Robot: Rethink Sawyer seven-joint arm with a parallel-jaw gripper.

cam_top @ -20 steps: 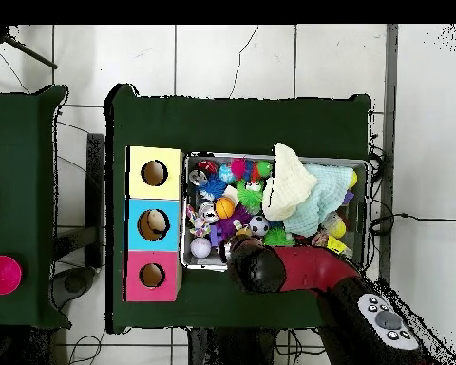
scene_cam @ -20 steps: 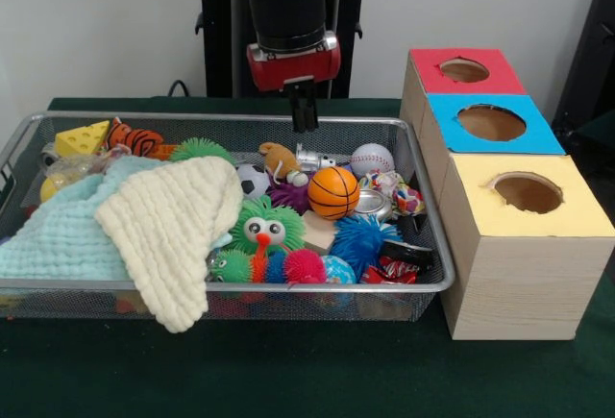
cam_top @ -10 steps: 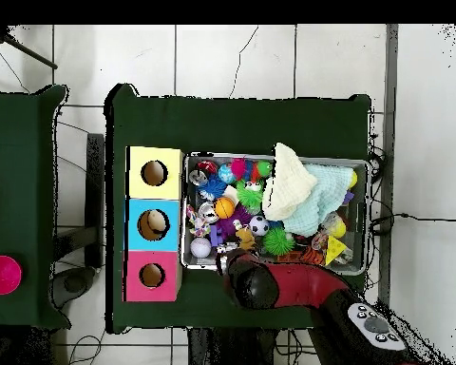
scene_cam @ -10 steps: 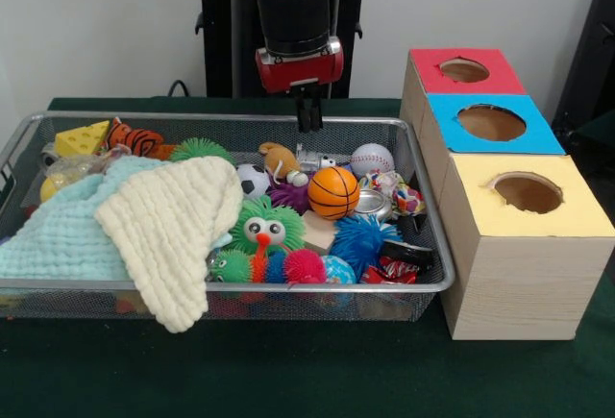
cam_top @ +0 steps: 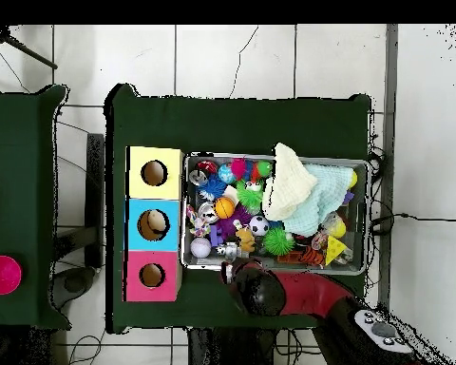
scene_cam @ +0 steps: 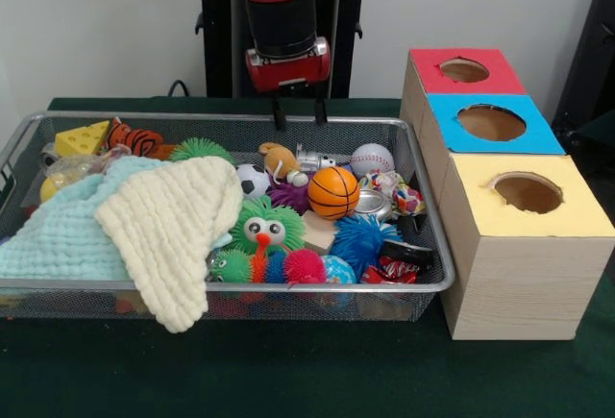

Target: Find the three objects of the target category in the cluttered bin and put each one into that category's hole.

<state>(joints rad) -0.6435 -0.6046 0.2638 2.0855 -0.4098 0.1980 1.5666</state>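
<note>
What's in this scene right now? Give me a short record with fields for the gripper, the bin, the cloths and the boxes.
gripper: gripper open, empty, above the bin's far rim
bin: wire bin crowded with toys, among them an orange basketball
cloths: cream cloth lies over a pale blue cloth, hanging over the near rim
boxes: red box, blue box, yellow box, one hole each

I'm looking into a robotics lab, green-clothed surface (cam_top: 241, 128) sitting on tiled floor (cam_top: 232, 57), cables (cam_top: 417, 219) trailing, plain wall (scene_cam: 96, 24)

toys in bin (scene_cam: 423, 288), boxes (scene_cam: 524, 245) beside
</note>
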